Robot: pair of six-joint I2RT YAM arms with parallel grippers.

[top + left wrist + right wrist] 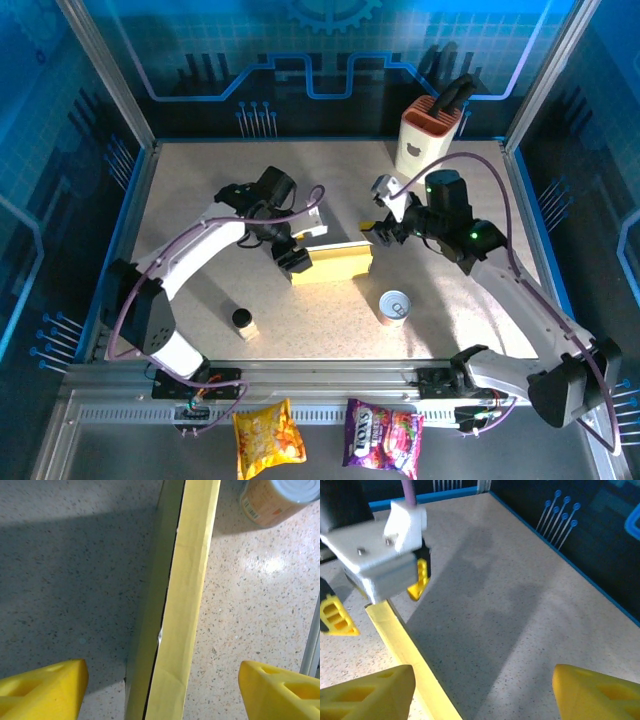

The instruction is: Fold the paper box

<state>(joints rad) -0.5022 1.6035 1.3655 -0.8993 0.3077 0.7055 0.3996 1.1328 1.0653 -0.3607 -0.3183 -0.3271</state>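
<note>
Yellow cardboard is showing on every visible face of the paper box (pixel 332 263), which is sitting at mid-table between your two arms in the overhead view. I am judging the fold to be far along, at the closing or checking stage. The left gripper (pixel 293 258) is hovering at the box's left end and the right gripper (pixel 380 232) at its far right corner. The tin can (pixel 395 307) is standing just in front of the box's right end. A dark-lidded jar (pixel 243 322) is sitting apart at the near left, and the knife block (pixel 428 135) is standing far back, out of the way.

From the left wrist, you are looking along the box (pixel 187 605), where a dark seam is running between the top panel and the wall beneath. The left gripper (pixel 160 690) is standing with jaws wide, one on each side of the box, gripping nothing. If that seam is gaping, the next move is calling for a gentle press along it — not a squeeze. The can (pixel 275 500) is standing close by, so be minding it when swinging.

From the right wrist, the right gripper (pixel 485 690) is also gaping wide and holding nothing. The box (pixel 405 645) is passing beside one finger, with the left gripper (pixel 377 600) hanging close beyond — the arms are likely crowding each other most.
</note>
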